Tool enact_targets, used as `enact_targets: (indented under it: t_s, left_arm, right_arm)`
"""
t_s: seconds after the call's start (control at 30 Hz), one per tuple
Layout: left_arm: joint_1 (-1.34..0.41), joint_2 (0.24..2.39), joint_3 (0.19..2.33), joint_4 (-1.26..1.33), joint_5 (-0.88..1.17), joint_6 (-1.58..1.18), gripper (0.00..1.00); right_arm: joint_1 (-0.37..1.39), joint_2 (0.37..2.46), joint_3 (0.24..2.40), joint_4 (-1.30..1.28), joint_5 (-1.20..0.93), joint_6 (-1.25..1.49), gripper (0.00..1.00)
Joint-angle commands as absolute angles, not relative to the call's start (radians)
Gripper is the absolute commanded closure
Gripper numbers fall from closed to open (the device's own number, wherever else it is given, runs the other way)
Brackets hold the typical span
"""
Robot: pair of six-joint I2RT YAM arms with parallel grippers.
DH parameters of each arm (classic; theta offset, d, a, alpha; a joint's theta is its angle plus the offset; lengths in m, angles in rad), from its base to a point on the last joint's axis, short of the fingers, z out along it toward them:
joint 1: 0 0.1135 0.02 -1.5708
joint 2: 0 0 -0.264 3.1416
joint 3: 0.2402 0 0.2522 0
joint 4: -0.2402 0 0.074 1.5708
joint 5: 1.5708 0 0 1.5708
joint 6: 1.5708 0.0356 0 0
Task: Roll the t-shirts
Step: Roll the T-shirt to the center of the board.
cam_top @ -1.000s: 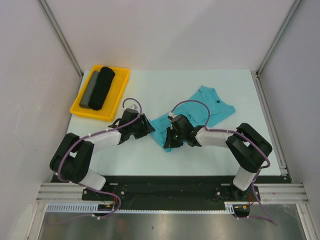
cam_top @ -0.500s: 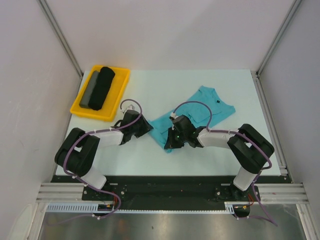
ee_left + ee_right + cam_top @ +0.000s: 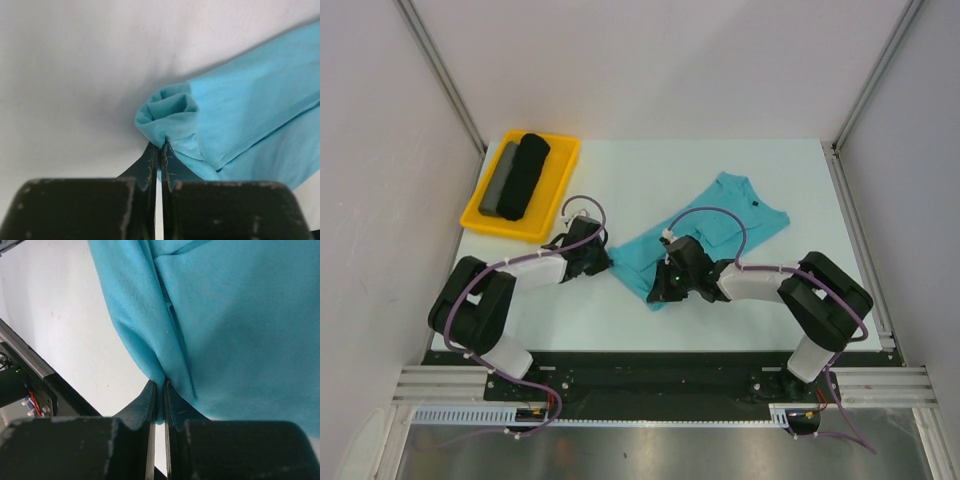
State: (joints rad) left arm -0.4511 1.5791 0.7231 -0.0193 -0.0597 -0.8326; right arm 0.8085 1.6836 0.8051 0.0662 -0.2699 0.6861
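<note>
A teal t-shirt [image 3: 720, 215] lies folded narrow on the white table, neck and dark tag toward the back right. My left gripper [image 3: 607, 260] is shut on its near-left hem corner, and the left wrist view shows that corner of the t-shirt [image 3: 172, 117] bunched into a small curl at the closed left gripper [image 3: 160, 146]. My right gripper [image 3: 660, 292] pinches the near-right hem corner. In the right wrist view the t-shirt [image 3: 225, 315] hangs in folds from the shut right gripper [image 3: 160, 384].
A yellow tray [image 3: 555, 190] at the back left holds a black fabric roll [image 3: 525, 175] and a thinner grey roll [image 3: 498, 180]. White walls enclose the table on three sides. A black rail [image 3: 650, 365] runs along the near edge.
My left gripper has closed on the hem corner and drawn slightly left. The right gripper has stayed almost in place with its corner. The near edge of the shirt is pulled tauter.
</note>
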Motion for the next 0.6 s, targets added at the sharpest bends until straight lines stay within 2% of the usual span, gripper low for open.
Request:
enact_targets:
  t_s: [0.0,0.17,0.3,0.4,0.57]
  left_arm:
    - [-0.442,1.513,0.778,-0.167,-0.118,-0.741,1.00]
    - [-0.442,1.509,0.856,-0.290,-0.095,-0.672,1.00]
    - [-0.442,1.534,0.890,-0.348,-0.068,-0.647,1.00]
    - [-0.442,1.548,0.891,-0.356,-0.041,-0.643,1.00]
    - [-0.442,1.555,0.905,-0.370,-0.034,-0.640,1.00]
  right_arm:
    - [0.868,1.626,0.788,0.043,-0.218,0.695,0.92]
    - [0.923,1.621,0.787,0.032,-0.141,0.687,0.88]
    - [0.986,1.588,0.788,0.003,0.000,0.640,0.68]
    - [1.046,1.542,0.813,-0.069,0.151,0.580,0.59]
    - [1.152,1.514,0.893,-0.126,0.399,0.460,0.54]
